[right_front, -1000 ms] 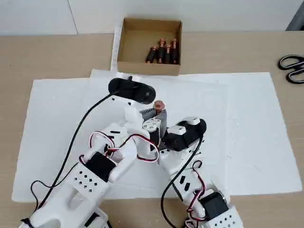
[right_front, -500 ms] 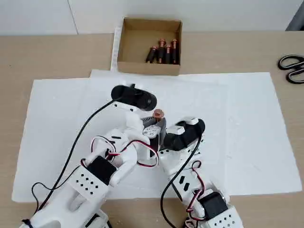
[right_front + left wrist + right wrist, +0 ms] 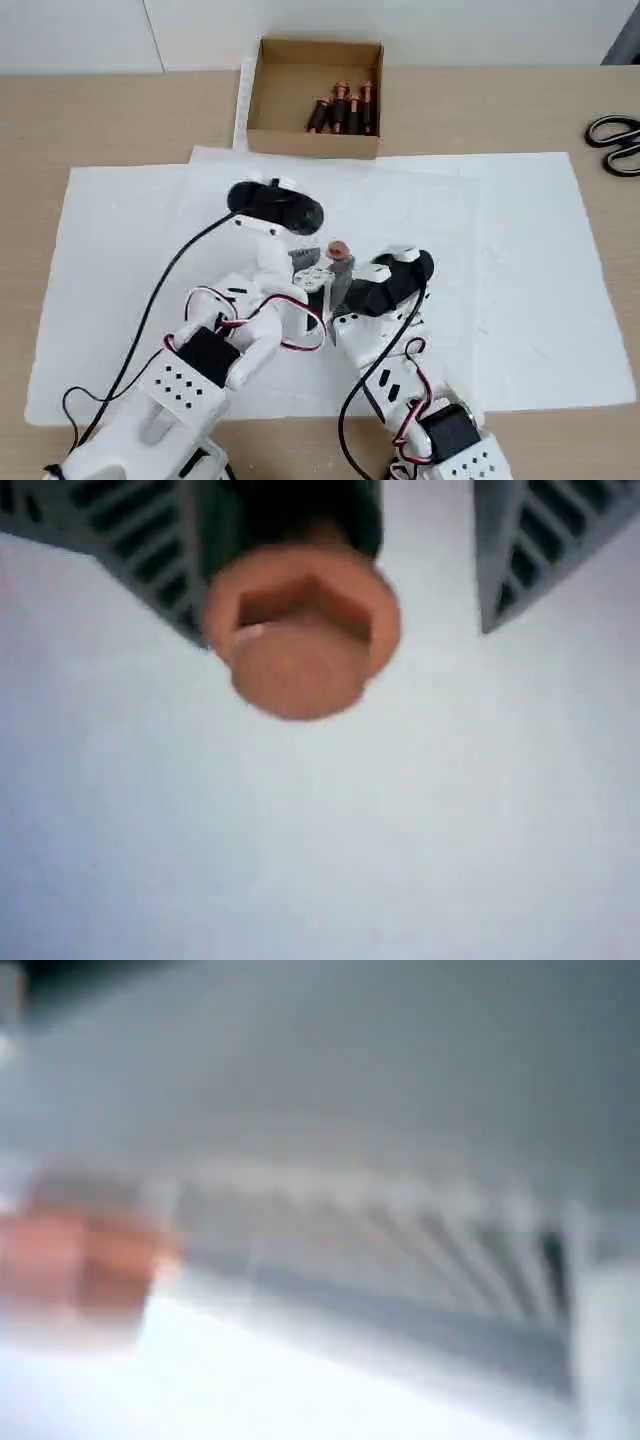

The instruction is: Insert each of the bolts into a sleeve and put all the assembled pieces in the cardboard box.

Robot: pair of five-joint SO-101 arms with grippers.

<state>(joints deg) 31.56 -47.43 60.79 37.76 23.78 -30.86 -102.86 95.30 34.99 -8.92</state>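
**Standing tip to tip: two grippers at one bolt**

**High view.** The surface (image 3: 100, 110) carries a white sheet (image 3: 520, 250). The box (image 3: 312, 143) sits just beyond the sheet's far edge. Scissors (image 3: 615, 143) lie off the sheet at the right edge. Several assembled pieces (image 3: 342, 110), each a dark sleeve with a copper head, lie side by side on the box floor towards its right wall. Both arms stand at the near edge, and their tips sit together at mid-sheet. The left gripper (image 3: 318, 262) is just beside the right gripper (image 3: 345, 282). The copper head of a bolt (image 3: 337, 250) shows between them, facing up, well apart from the box.

**Left wrist view.** The bolt (image 3: 300, 645) presents its hex head to the camera. A dark sleeve (image 3: 300, 510) sits directly behind the head. The left gripper (image 3: 340, 625) has its fingers (image 3: 120, 540) spread. One finger is against the side of the bolt and sleeve. The other (image 3: 545, 540) stands apart, with bare sheet showing in the gap. This gripper is not clamped on the piece.

**Right wrist view.** This view is heavily blurred. A copper patch, taken as the bolt (image 3: 80, 1260), lies beside a ribbed grey part (image 3: 400, 1260), and I cannot tell whose part that is. I also cannot tell whether the right gripper is gripping.
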